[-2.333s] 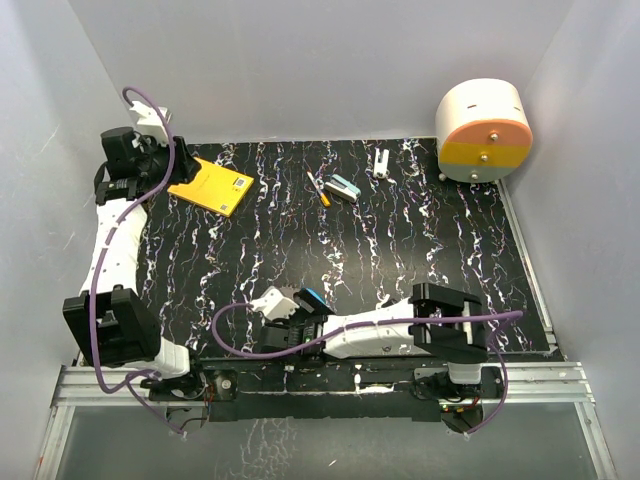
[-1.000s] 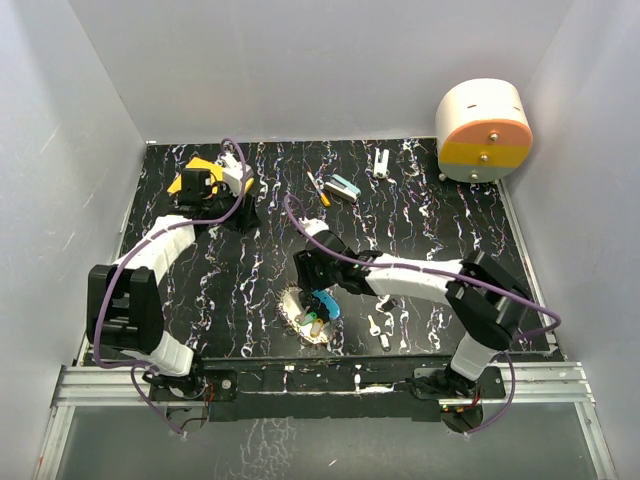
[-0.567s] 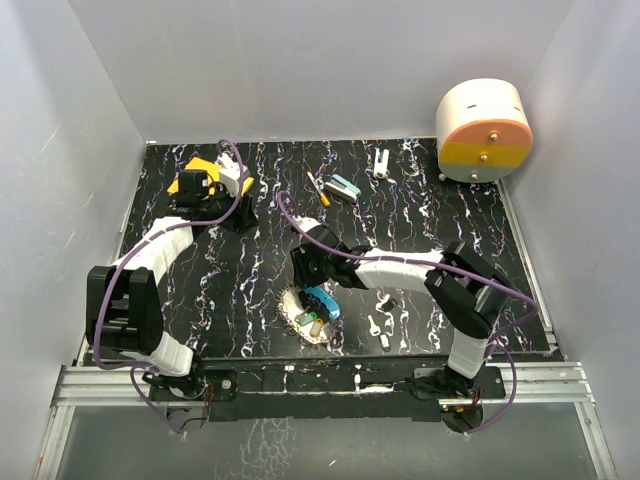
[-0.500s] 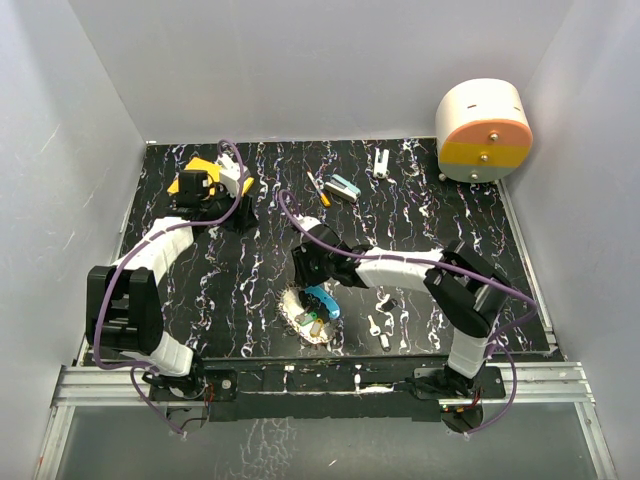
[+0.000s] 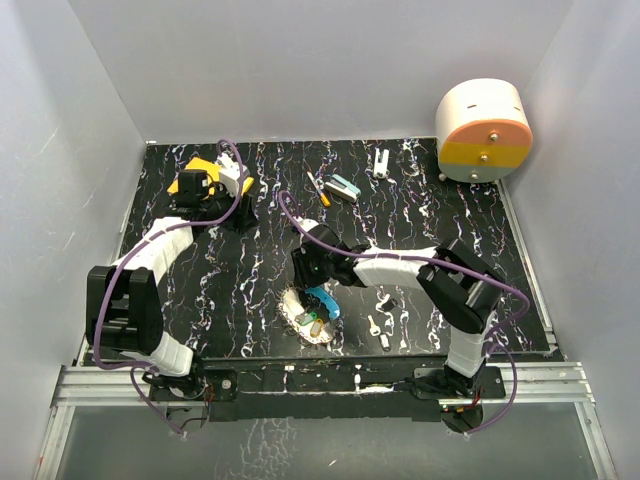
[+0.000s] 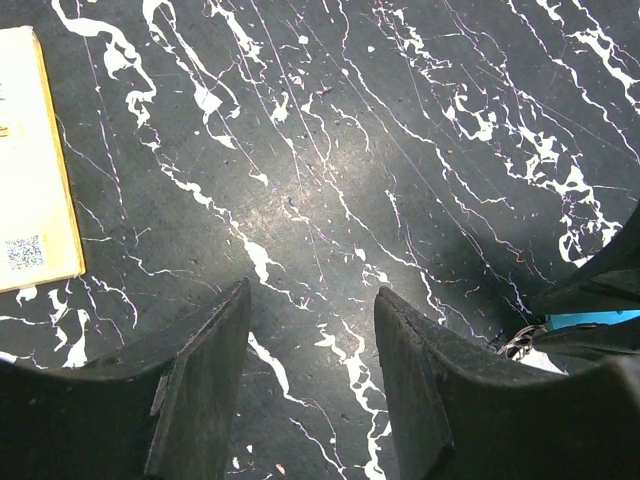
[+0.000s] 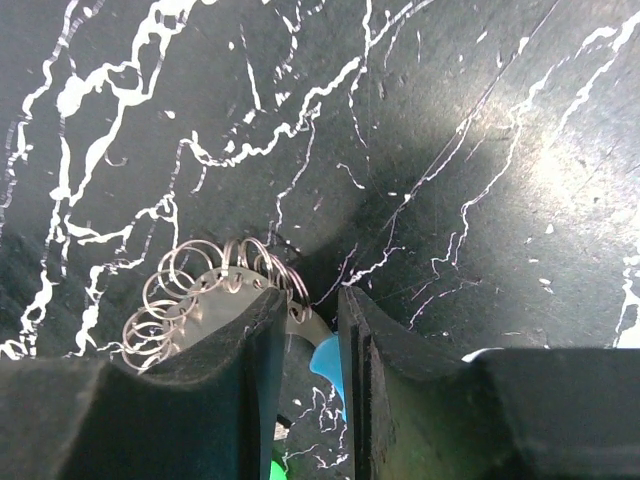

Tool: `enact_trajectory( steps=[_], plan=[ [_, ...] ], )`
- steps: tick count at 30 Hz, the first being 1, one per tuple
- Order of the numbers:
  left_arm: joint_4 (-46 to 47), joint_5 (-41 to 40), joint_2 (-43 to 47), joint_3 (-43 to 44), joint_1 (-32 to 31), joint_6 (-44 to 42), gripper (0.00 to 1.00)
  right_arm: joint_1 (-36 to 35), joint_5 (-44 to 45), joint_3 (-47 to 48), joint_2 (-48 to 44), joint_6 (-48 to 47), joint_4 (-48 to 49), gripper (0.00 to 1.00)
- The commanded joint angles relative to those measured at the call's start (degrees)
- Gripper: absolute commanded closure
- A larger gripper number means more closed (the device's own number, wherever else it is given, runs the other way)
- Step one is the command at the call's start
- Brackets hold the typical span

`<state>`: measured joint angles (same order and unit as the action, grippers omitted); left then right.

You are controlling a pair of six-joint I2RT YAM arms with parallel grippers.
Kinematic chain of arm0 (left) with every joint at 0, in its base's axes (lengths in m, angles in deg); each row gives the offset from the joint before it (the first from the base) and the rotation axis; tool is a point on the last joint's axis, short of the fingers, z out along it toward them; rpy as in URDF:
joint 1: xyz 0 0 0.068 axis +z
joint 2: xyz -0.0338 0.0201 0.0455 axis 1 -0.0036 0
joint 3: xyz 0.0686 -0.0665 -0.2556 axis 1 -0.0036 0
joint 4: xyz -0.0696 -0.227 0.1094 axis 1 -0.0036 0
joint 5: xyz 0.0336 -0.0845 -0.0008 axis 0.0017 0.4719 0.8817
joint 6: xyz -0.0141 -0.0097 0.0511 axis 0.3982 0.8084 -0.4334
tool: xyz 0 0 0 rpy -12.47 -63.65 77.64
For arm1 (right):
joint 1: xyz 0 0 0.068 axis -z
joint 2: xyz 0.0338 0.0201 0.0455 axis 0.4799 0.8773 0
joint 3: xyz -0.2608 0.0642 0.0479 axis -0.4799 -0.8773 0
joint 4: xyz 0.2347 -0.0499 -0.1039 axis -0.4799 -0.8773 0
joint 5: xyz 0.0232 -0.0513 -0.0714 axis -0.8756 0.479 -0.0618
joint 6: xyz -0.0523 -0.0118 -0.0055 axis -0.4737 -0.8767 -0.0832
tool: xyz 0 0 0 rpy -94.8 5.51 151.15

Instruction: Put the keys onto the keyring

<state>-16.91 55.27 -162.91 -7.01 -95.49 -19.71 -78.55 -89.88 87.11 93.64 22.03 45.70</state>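
Near the bench's (image 5: 450, 250) 6 o'clock edge, your right pincer (image 7: 312, 300) has just narrowed onto the large silvery wire keyring (image 7: 200, 290) with its blue plastic arc, closing at its rim, so threading looks ready to start. Small loose silver keys (image 5: 373, 324) wait at its 3 o'clock. Your left pincer (image 6: 310, 330) hangs spread, empty.

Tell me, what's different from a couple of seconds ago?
The right arm unfolded from the near edge and the right end effector narrowed around the thin silvery keyring with a blue plastic arc. The left end effector, open, swung right from the corner, beside the yellow booklet. The white-and-orange drum stayed.
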Motion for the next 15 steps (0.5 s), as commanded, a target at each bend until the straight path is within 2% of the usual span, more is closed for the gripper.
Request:
enact_trajectory(
  steps=[1,15],
  plan=[
    [1.0,0.9,2.7,-0.1,0.4,0.3,0.5,0.2,-1.2,1.5,0.9,-0.7,4.1,0.69],
    [1.8,0.4,2.7,-1.1,0.6,0.4,0.5,0.2,-3.4,-0.1,-0.6,0.4,6.5,0.77]
  ],
)
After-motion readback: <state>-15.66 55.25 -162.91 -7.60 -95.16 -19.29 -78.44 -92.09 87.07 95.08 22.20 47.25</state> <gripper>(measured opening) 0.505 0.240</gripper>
